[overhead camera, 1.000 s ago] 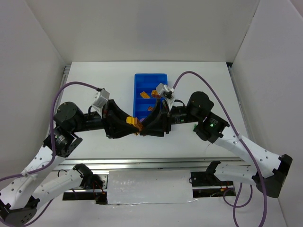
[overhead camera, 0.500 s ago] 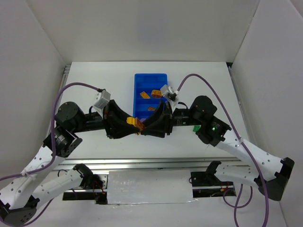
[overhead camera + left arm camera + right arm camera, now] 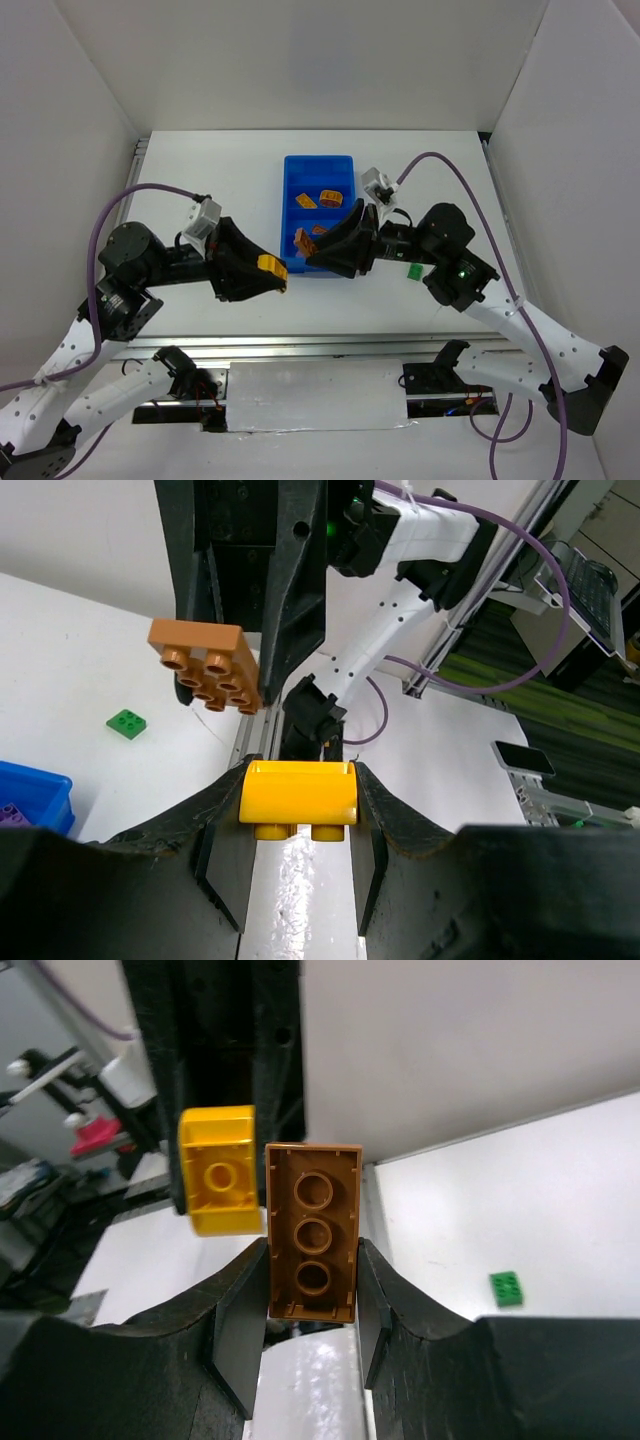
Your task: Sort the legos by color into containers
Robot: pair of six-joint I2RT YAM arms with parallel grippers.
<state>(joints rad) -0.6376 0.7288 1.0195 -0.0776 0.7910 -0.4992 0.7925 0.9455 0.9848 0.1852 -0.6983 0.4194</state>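
My left gripper (image 3: 274, 267) is shut on a yellow lego (image 3: 298, 794), which sits crosswise between the fingers with its studs down. Facing it, the right gripper (image 3: 310, 254) is shut on a brown lego (image 3: 313, 1230), gripped by its long sides with the hollow underside towards the camera. A small gap separates the two bricks in front of the near end of the blue tray (image 3: 318, 168). The tray's containers hold orange legos (image 3: 328, 197). A green lego (image 3: 413, 270) lies on the table right of the tray.
White walls enclose the table on three sides. Purple cables loop over both arms. A metal rail runs along the near table edge (image 3: 320, 345). The tray's corner (image 3: 35, 785) shows a purple piece inside.
The two grippers were tip to tip with their bricks together. They have drawn apart: the left went left with the yellow brick, the right went right with the brown one.
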